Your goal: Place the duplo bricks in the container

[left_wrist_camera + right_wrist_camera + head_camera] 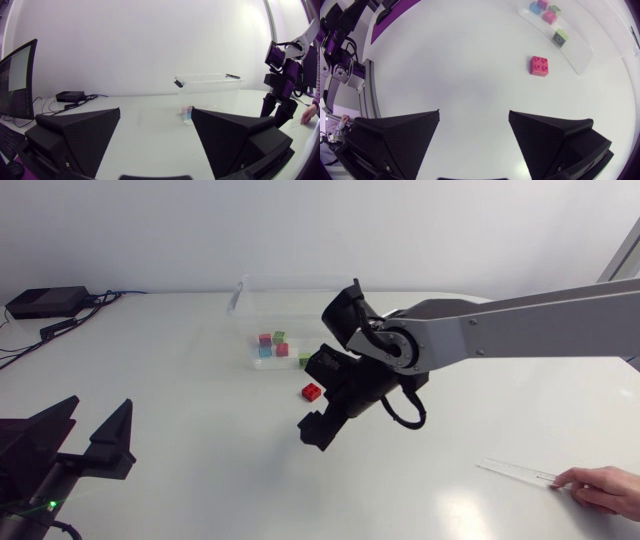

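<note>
A red duplo brick [312, 391] [540, 65] lies on the white table just outside the clear container [285, 298] [210, 82] [576, 56]. Several bricks lie inside it: pink [265, 338] [549, 17], blue [264, 351] [536, 7] and green [304, 360] [562, 36]. My right gripper [318, 400] [474, 114] [278, 107] hangs open above the table, nothing between its fingers. The red brick is ahead of it, off to one side. My left gripper [92, 422] [156, 111] is open and empty at the near left, far from the bricks.
A clear ruler [515, 471] lies at the front right with a person's hand [605, 488] on its end. A black box [45, 302] with cables sits at the back left corner.
</note>
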Tool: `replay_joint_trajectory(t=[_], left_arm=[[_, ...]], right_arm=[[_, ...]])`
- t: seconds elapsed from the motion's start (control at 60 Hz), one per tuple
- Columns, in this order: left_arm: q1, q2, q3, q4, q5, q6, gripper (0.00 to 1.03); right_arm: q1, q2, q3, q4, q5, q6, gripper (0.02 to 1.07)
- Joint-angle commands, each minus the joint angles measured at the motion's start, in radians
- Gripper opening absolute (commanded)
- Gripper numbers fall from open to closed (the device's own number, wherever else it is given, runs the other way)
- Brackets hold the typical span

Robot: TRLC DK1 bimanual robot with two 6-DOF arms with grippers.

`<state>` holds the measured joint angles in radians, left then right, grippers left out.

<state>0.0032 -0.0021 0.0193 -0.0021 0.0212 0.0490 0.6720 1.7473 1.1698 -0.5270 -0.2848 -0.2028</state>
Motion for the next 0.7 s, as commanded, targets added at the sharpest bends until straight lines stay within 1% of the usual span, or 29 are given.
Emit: replay_joint_trajectory(t=[0.0,0.2,0.683], left_arm=[[0.000,-0.010,-0.018,0.004,0.006,0.006,0.99],[0.000,-0.010,-0.018,0.004,0.006,0.006,0.99],[0.000,-0.010,-0.018,0.004,0.006,0.006,0.99]], right_arm=[[-0.025,0.070,0.037,0.001,-0.002,-0.044,1.02],[-0.094,0.185,0.137,0.002,-0.002,-0.069,1.02],[-0.117,0.389,0.353,-0.025,-0.001,-0.072,1.02]])
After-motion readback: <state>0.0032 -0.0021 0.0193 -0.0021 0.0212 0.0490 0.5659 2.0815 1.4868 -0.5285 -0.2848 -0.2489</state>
